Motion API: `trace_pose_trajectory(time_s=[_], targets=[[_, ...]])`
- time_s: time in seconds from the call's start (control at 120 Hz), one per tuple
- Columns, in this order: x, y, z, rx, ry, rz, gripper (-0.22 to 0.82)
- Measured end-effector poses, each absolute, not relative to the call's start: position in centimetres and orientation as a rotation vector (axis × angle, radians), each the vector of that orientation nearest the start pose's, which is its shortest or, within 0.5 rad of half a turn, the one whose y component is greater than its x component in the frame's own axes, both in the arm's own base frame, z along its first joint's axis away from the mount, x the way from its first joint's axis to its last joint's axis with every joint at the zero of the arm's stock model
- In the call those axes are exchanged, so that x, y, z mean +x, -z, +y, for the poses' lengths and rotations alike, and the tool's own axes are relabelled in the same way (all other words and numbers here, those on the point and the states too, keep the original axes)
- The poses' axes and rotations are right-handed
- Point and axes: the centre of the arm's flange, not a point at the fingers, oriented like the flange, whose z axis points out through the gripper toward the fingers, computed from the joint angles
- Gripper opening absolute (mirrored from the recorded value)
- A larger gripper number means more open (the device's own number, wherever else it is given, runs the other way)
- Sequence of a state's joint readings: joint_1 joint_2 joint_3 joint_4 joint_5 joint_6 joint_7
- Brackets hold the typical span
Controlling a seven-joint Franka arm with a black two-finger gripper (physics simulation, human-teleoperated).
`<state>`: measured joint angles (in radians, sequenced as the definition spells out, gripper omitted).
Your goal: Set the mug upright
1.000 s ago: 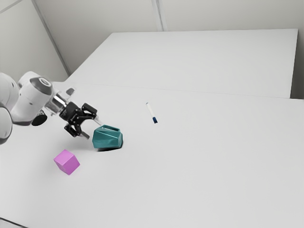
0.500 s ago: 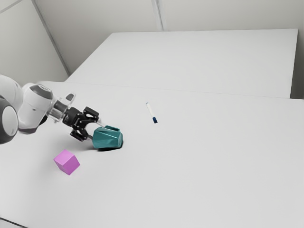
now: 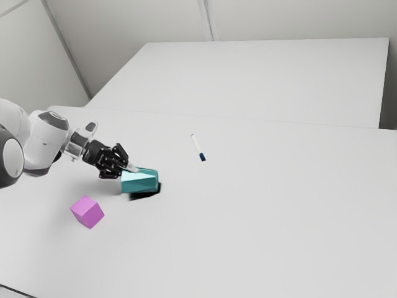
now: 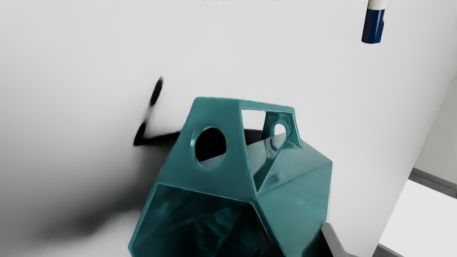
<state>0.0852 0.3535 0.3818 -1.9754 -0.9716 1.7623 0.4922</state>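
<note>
The teal mug (image 3: pixel 140 180) lies on its side in the exterior view, its dark shadow showing below it and hinting that it is slightly off the table. My gripper (image 3: pixel 131 168) is at the mug's end nearest the arm, closed on its wall. In the wrist view the mug (image 4: pixel 296 178) has its open mouth facing my hand and its angular handle standing out from the body. There the gripper (image 4: pixel 298 248) pinches the side wall, a grey finger (image 4: pixel 332 239) outside it and the other mostly hidden in the dark mouth.
A pink cube (image 3: pixel 87 212) sits near the mug, toward the bottom left of the exterior view. A white marker with a blue cap (image 3: pixel 198 148) lies beyond the mug on the white table (image 3: pixel 279 211).
The fingers have gone from wide apart to closed on the mug's wall. Over the last second my hand came up to the mug, which has now tilted and risen a little from its shadow.
</note>
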Motion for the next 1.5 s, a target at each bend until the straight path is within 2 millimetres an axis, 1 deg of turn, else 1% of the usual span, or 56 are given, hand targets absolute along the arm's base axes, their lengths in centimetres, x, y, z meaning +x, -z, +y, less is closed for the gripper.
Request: trace_pose_trajectory(time_s=[0.033, 0.175, 0.367, 0.533, 0.633, 0.75, 0.808, 0.875, 1.008, 1.1, 1.158, 1.325, 1.5], targets=[[54.2, -29.4, 18.1, 2.201, 0.080, 0.503, -0.11], [54.8, -30.1, 17.4, 2.181, 0.051, 0.486, -0.15], [54.9, -31.0, 17.2, 2.173, 0.026, 0.467, -0.16], [54.9, -32.4, 17.2, 2.194, 0.006, 0.434, -0.17], [55.3, -33.4, 17.2, 2.238, 0.000, 0.398, -0.17], [56.0, -36.0, 14.8, 2.349, -0.032, 0.300, -0.18], [56.2, -36.6, 13.1, 2.415, -0.043, 0.254, -0.18], [55.9, -36.6, 11.8, 2.490, -0.044, 0.219, -0.18], [55.0, -37.5, 11.1, 2.638, -0.043, 0.162, -0.18], [54.9, -38.1, 9.9, 2.721, -0.033, 0.117, -0.18], [54.7, -38.0, 9.5, 2.753, -0.019, 0.117, -0.18], [54.1, -37.7, 9.8, 2.816, 0.010, 0.165, -0.18], [53.8, -37.6, 8.0, 2.865, 0.054, 0.176, -0.18]])
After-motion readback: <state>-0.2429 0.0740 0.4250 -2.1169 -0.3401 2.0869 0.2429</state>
